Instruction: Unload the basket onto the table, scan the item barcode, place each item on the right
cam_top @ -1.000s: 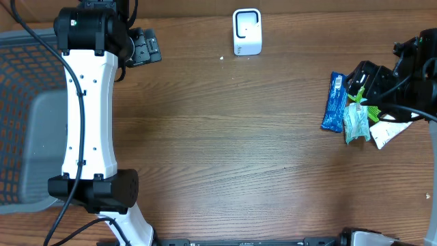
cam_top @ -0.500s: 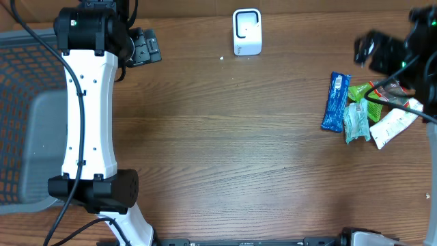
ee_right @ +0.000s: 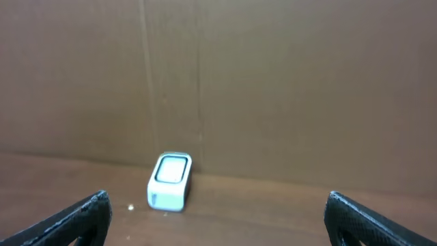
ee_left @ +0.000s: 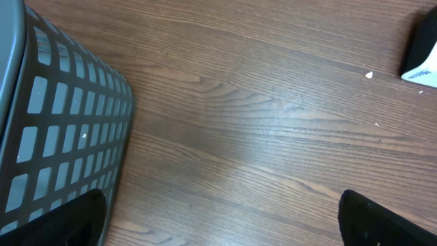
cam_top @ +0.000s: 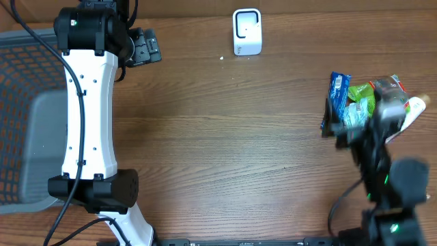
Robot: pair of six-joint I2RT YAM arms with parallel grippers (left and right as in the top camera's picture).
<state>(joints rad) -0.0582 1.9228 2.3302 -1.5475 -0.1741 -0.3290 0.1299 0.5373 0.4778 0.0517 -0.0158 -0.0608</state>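
Note:
Several items lie in a pile at the right of the table: a blue packet (cam_top: 337, 87), a green packet (cam_top: 360, 91), a teal packet (cam_top: 350, 115) and a white tube (cam_top: 412, 108). The white barcode scanner (cam_top: 246, 31) stands at the back centre, and it also shows as the scanner (ee_right: 169, 180) in the right wrist view. My right gripper (cam_top: 339, 130) is blurred, raised beside the pile and facing the scanner. It is open and empty (ee_right: 217, 205). My left gripper (cam_top: 143, 48) is at the back left, open (ee_left: 222, 222) over bare wood and holding nothing.
A grey mesh basket (cam_top: 20, 102) fills the left edge, and its wall (ee_left: 61, 116) sits close beside my left fingers. A corner of the scanner (ee_left: 420, 58) shows at the right of the left wrist view. A brown wall (ee_right: 273, 82) rises behind the table.
My right arm has swung from above the pile at the right edge toward the table's front, now blurred and facing the scanner. The pile is still partly covered. The left arm has not moved.

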